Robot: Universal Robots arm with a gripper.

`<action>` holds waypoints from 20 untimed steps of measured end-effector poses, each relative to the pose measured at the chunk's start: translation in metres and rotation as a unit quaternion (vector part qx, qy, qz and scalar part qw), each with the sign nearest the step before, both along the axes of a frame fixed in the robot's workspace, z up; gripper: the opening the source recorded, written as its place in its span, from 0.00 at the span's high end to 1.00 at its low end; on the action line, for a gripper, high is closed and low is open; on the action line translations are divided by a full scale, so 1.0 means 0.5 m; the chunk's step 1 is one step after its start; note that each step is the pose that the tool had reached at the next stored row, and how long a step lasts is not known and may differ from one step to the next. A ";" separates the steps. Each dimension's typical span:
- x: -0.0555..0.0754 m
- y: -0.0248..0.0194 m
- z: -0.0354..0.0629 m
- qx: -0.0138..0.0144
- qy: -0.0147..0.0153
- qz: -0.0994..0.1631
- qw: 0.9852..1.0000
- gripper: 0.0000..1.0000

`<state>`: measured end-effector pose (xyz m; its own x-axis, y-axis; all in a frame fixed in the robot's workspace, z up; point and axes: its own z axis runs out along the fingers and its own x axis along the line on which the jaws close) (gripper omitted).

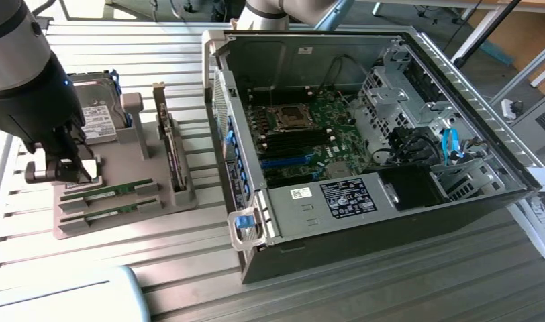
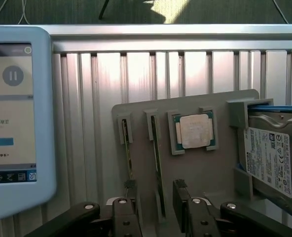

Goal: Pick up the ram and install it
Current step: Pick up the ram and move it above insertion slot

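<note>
Two green ram sticks stand on edge in slots of a grey parts holder at the exterior view's left: one ram nearer the arm, the other in front of it. My gripper hangs low over the holder's left end. In the wrist view the gripper is open, its dark fingers on either side of one ram stick; the second stick lies just outside them. Nothing is held.
The holder also carries a square silver processor, a hard drive and an upright expansion card. An open computer case with its motherboard fills the exterior view's right. A pale blue tablet lies beside the holder.
</note>
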<state>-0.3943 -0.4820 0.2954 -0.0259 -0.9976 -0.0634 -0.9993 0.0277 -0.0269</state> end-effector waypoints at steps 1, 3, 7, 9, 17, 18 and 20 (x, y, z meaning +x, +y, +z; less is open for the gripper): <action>0.000 0.0000 -0.004 0.000 0.000 0.000 1.000 0.58; 0.000 0.0000 -0.012 0.001 0.000 0.001 1.000 0.58; 0.000 0.0000 -0.026 0.002 0.000 0.003 1.000 0.58; 0.000 -0.0001 -0.034 0.003 0.000 0.004 1.000 0.58; -0.004 -0.0193 -0.065 0.003 0.000 0.008 1.000 0.58; -0.004 -0.0228 -0.068 0.003 0.000 0.009 1.000 0.58; -0.004 -0.0314 -0.076 0.003 0.000 0.012 1.000 0.58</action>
<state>-0.3964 -0.4977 0.2574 -0.0028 -0.9976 -0.0697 -0.9996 0.0046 -0.0267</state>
